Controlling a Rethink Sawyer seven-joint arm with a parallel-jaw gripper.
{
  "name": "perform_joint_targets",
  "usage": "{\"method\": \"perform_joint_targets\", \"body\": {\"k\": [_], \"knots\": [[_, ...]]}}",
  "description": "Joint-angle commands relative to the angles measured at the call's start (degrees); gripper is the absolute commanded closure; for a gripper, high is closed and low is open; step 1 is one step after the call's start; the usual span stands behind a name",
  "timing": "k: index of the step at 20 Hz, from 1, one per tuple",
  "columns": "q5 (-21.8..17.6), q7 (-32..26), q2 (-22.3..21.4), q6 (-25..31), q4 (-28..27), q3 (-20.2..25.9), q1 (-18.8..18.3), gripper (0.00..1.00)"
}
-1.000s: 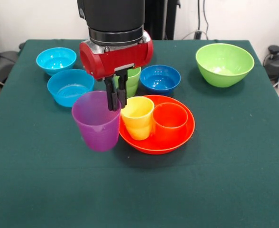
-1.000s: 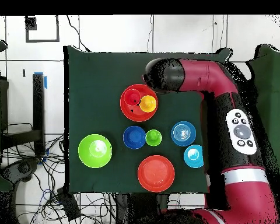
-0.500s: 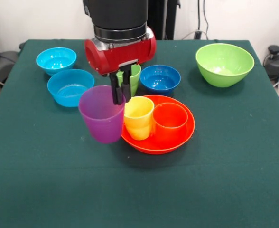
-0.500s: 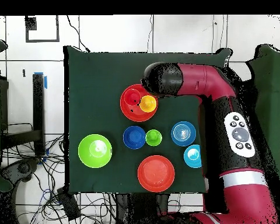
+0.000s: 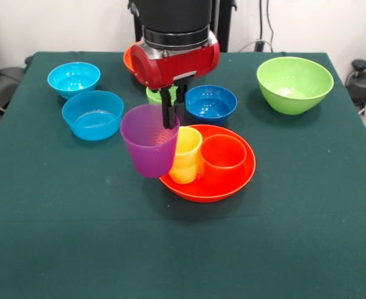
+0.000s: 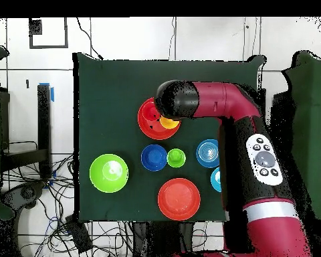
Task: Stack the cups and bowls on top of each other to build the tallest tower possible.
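Observation:
My gripper (image 5: 172,119) is shut on the rim of the purple cup (image 5: 149,142), which hangs above the table, overlapping the left side of the yellow cup (image 5: 187,156). The yellow cup and the orange cup (image 5: 223,158) stand side by side in a large orange bowl (image 5: 233,184). The overhead view shows that bowl (image 6: 147,127) with the yellow cup (image 6: 168,123) half under the arm's wrist, which hides the purple cup. Behind my gripper is the green cup (image 5: 156,96).
A dark blue bowl (image 5: 210,102) sits behind the orange bowl, a lime green bowl (image 5: 294,83) at the far right. Two light blue bowls (image 5: 74,78) (image 5: 93,114) lie at the left. A second orange bowl (image 6: 178,199) sits near the robot's base.
My gripper has carried the purple cup up and to the right in the front view, from beside the orange bowl to against the yellow cup.

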Motion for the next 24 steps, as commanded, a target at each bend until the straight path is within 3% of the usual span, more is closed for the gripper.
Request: {"method": "perform_joint_targets", "body": {"k": [1, 24], "knots": [[1.57, 14.64, -0.74, -4.68, 5.98, -2.67, 2.8, 1.0], [2.26, 18.18, -0.41, -12.13, 10.67, -0.51, 1.45, 1.0]]}}
